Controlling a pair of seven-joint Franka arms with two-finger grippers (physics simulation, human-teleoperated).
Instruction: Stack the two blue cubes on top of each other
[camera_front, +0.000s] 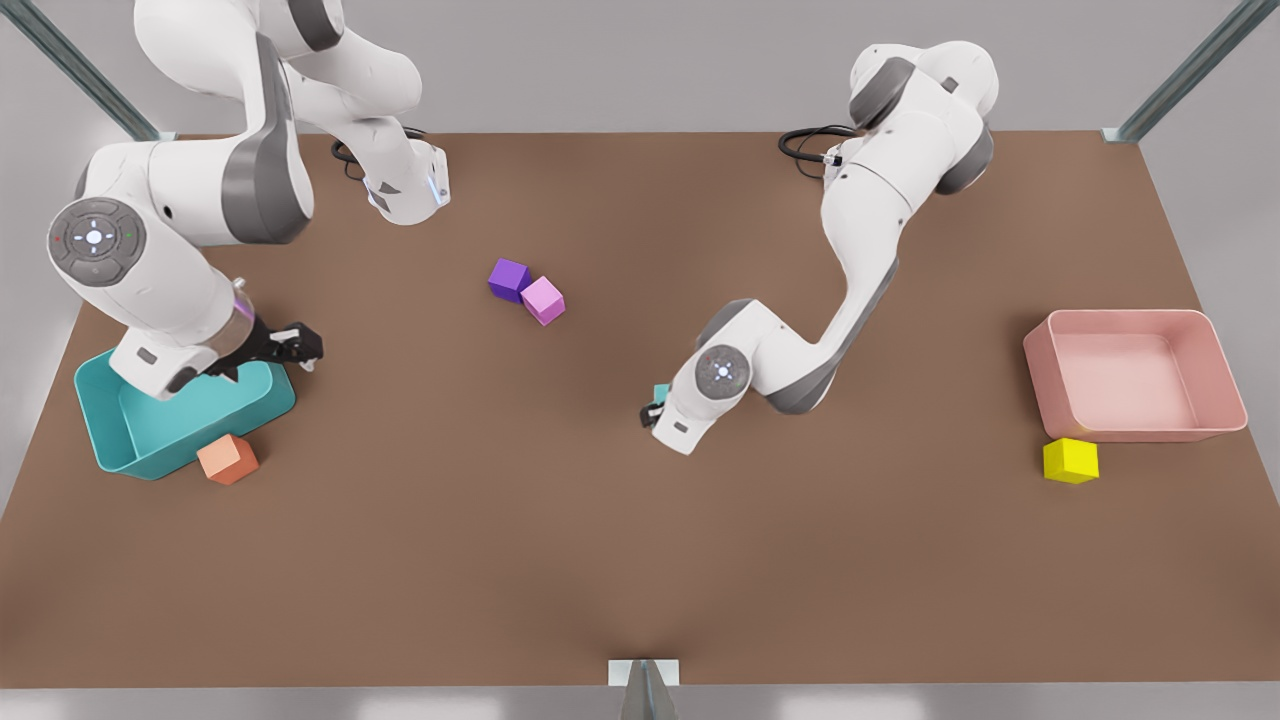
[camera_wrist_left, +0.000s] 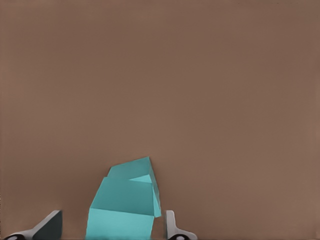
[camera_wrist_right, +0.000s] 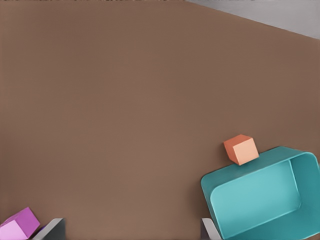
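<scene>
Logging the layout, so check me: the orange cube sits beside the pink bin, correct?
Not quite. The orange cube sits beside the teal bin, not the pink one, as the front view shows.

A broad brown tabletop (camera_front: 640, 560) spreads flat and matte across the scene. Beyond its far edge, a pale grey wall (camera_front: 620, 60). Grey metal struts (camera_front: 70, 65) slant down to the table's far corners, one at each. At the middle of the near edge sits a small metal bracket (camera_front: 645, 680). Light falls soft and even over the table.
</scene>
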